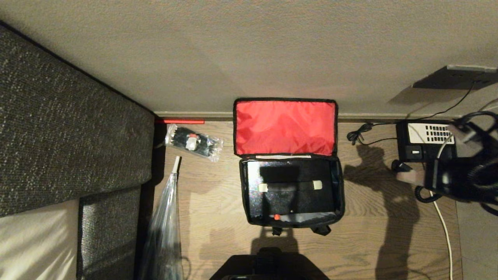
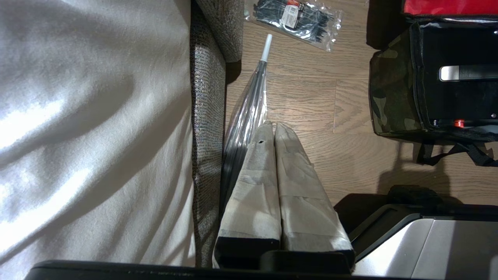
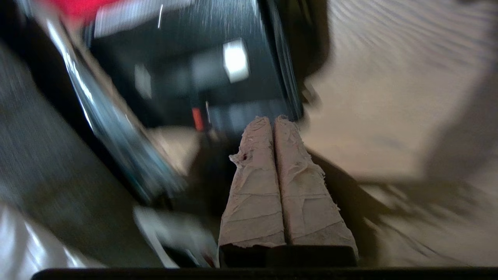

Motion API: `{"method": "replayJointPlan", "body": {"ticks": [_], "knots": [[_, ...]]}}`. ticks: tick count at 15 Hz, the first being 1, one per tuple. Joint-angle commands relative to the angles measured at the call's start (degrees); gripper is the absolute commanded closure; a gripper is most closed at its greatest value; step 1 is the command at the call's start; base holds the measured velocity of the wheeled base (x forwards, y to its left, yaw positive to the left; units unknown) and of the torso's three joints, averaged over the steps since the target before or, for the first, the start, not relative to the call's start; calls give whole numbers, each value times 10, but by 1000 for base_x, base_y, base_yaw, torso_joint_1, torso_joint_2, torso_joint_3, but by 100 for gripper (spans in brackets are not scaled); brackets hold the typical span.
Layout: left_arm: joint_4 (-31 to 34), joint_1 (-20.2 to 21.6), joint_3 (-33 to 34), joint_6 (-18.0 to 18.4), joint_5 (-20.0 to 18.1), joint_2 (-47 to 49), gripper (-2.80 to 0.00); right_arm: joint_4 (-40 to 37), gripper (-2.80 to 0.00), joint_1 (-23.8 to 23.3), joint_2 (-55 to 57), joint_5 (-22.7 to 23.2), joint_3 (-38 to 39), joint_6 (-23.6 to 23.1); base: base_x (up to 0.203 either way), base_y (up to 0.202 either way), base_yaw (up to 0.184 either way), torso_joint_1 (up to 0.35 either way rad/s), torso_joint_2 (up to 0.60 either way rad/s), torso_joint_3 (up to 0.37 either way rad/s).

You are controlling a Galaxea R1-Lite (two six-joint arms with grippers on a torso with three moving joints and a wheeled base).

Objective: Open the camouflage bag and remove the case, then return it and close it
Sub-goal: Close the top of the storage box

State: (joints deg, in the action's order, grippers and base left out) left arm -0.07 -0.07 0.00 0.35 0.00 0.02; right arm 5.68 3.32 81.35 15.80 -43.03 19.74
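1. Already unzipped, the camouflage bag [image 1: 291, 186] sits on the wooden floor [image 1: 369, 233] against the wall, red-lined lid [image 1: 285, 127] flipped up.
2. Inside it lies the case [image 1: 291, 194], flat and black.
3. Right gripper [image 3: 274, 120] hangs to the bag's right, jaws clenched, empty.
4. Left gripper [image 2: 274, 126], jaws clenched on nothing, is beside the sofa [image 2: 206, 116].

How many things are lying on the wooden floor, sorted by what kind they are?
Bags: 1, the open camouflage bag.
Umbrellas: 1, the long clear plastic umbrella.
Cases: 1, the black case inside the camouflage bag.
Packets: 1, the small clear packet of black items.
Telephones: 1, the black telephone.
Sticks: 1, the red stick by the wall.
Total: 6
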Motion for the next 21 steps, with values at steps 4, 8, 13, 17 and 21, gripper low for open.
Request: {"method": "replayJointPlan", "body": {"ticks": [4,8,13,17,21], "knots": [[0,0,0,0,0,0,0,426,0,-1,416,48,-158,156,0,0,0,0,0,0],[0,0,0,0,0,0,0,491,-280,-22,447,108,-219,232,0,0,0,0,0,0],[0,0,0,0,0,0,0,516,-280,-45,441,157,-215,247,0,0,0,0,0,0],[0,0,0,0,0,0,0,608,-280,-49,439,219,-212,402,0,0,0,0,0,0],[0,0,0,0,0,0,0,632,-280,-64,426,338,-212,421,0,0,0,0,0,0]]}}
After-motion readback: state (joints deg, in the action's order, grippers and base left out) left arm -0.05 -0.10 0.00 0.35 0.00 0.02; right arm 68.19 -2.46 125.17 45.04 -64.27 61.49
